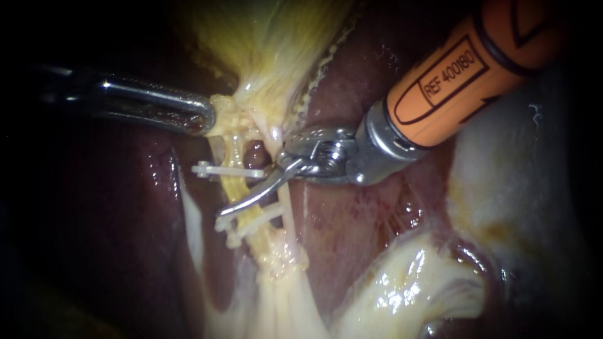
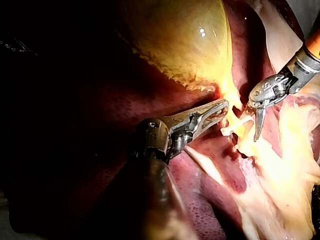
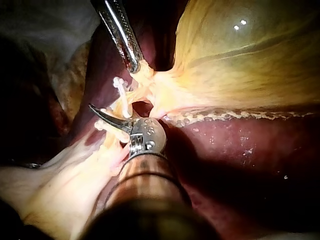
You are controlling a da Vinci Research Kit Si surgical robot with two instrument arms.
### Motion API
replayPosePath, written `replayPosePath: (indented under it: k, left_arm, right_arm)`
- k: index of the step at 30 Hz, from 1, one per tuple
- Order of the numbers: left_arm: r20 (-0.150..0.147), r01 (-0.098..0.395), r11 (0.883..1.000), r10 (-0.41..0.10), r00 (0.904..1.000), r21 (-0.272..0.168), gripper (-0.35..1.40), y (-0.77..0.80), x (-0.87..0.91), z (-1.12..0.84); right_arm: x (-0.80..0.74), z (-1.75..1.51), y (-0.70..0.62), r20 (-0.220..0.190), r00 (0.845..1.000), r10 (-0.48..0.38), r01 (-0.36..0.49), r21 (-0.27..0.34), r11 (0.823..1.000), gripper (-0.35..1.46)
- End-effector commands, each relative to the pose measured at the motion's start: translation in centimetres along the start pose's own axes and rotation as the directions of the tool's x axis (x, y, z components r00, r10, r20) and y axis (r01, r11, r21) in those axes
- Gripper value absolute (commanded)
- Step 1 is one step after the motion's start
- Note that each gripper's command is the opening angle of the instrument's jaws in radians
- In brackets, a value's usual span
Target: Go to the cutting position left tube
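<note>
My left instrument (image 1: 210,119) grips the gallbladder (image 1: 276,37). My right instrument (image 1: 225,211), jaws open, reaches the left tube (image 1: 234,188) between clips (image 1: 217,169); next, get astride it.

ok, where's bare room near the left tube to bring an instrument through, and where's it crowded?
Free: bare liver right of the left tube, below the right instrument. Crowded: clips on that tube, left instrument gripping gallbladder neck above.
</note>
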Motion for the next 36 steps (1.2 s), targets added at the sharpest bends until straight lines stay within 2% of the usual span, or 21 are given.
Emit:
replayPosePath:
  k: [1, 7, 14, 19, 24, 29, 36]
  left_arm:
    - [0.000, 0.000, 1.000, 0.000, 1.0000, 0.000, -0.35, 0.00, 0.00, 0.00]
    - [0.000, 0.000, 1.000, 0.000, 1.0000, 0.000, -0.35, 0.00, 0.00, 0.00]
    - [-0.001, 0.000, 1.000, 0.000, 1.0000, 0.003, -0.35, 0.00, 0.00, -0.01]
    - [-0.001, 0.000, 1.000, 0.000, 1.0000, 0.003, -0.35, 0.00, 0.00, -0.01]
    - [-0.001, 0.000, 1.000, 0.000, 1.0000, 0.003, -0.35, 0.00, 0.00, -0.01]
    - [-0.001, 0.000, 1.000, 0.000, 1.0000, 0.003, -0.35, -0.01, 0.01, -0.01]
    - [-0.001, 0.000, 1.000, 0.000, 1.0000, 0.003, -0.35, -0.01, 0.01, -0.01]
  right_arm:
    - [0.00, 0.03, 0.01, -0.005, 1.000, 0.000, 0.000, 0.005, 1.000, 1.18]
    - [0.02, 0.15, 0.06, -0.043, 0.999, 0.024, -0.023, 0.032, 0.999, 1.18]
    - [0.00, 0.23, 0.10, -0.092, 0.996, 0.019, -0.013, 0.065, 0.998, 1.14]
    - [-0.03, 0.30, 0.12, -0.097, 0.995, 0.015, -0.009, 0.068, 0.998, 1.14]
    - [0.01, 0.36, 0.14, -0.143, 0.990, 0.016, -0.004, 0.084, 0.996, 1.14]
    - [0.09, 0.38, 0.08, -0.191, 0.982, 0.004, 0.016, 0.107, 0.994, 1.16]
    - [0.26, 0.34, -0.07, -0.236, 0.972, -0.001, 0.034, 0.135, 0.990, 1.16]
